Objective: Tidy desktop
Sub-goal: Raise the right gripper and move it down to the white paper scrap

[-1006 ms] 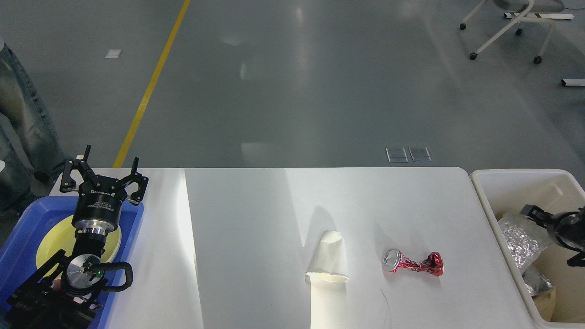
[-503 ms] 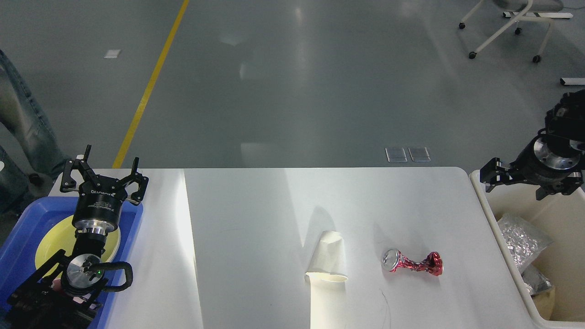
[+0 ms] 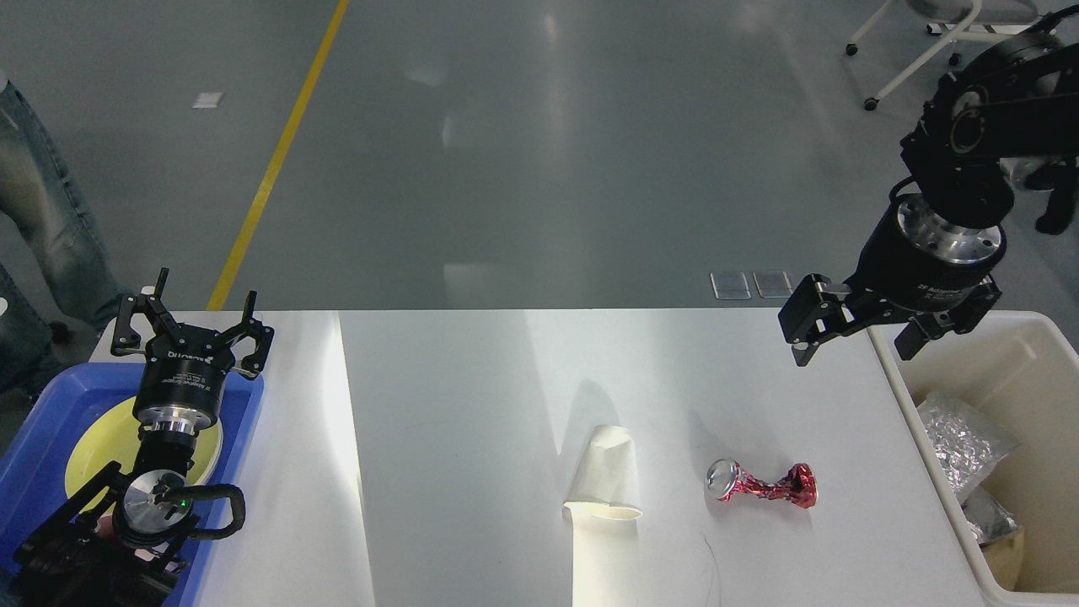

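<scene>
The white desktop (image 3: 472, 396) carries a squashed white paper cup (image 3: 603, 479) lying on its side near the front middle. A crushed red can (image 3: 763, 487) lies to the right of the cup. My right gripper (image 3: 851, 354) is open and empty. It hangs above the desktop's far right corner, up and to the right of the can, fingers pointing down. My left gripper (image 3: 205, 293) is open and empty. It points away from me over the far edge of the blue tray (image 3: 42, 421) at the left.
The blue tray holds a yellow plate (image 3: 88, 459). A cream bin (image 3: 1011, 327) at the right edge holds silvery wrappers (image 3: 961, 443). A person's jeans-clad legs (image 3: 42, 211) stand at the far left. A wheeled chair (image 3: 919, 59) stands on the floor at the back right.
My right arm has risen out of the cream bin and swung left, to above the desktop's far right corner. The left arm, cup and can have not moved.
</scene>
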Available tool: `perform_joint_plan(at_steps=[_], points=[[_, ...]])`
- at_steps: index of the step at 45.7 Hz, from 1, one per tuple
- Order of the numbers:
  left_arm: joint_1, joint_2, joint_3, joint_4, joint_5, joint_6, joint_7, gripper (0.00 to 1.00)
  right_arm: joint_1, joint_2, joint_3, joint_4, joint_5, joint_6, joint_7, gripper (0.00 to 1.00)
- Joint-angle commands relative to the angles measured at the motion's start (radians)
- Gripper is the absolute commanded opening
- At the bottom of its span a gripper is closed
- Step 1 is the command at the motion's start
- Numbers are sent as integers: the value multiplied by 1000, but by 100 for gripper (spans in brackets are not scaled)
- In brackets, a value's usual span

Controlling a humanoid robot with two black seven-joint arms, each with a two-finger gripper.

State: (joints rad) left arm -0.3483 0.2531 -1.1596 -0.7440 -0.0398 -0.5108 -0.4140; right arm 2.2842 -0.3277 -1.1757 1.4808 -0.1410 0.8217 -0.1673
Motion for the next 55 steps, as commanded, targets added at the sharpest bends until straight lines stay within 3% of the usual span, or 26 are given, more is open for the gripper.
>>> perform_joint_plan(at_steps=[1, 8, 26, 39, 46, 55], points=[[0, 0, 0, 0, 0, 0, 0, 97, 69, 27, 7, 61, 38, -7, 0, 99], [-1, 0, -2, 0, 0, 0, 1, 97, 74, 32, 17, 61, 139, -10, 0, 100], [-1, 0, -2, 0, 0, 0, 1, 97, -67, 61, 68, -25, 123, -16, 0, 100], [-1, 0, -2, 0, 0, 0, 1, 97, -353, 222, 252, -296, 139, -84, -15, 100], [-1, 0, -2, 0, 0, 0, 3, 97, -529, 332, 266, -464, 172, -141, -43, 100], [-1, 0, -2, 0, 0, 0, 3, 97, -784, 438, 284, -694, 207, -161, -43, 100]])
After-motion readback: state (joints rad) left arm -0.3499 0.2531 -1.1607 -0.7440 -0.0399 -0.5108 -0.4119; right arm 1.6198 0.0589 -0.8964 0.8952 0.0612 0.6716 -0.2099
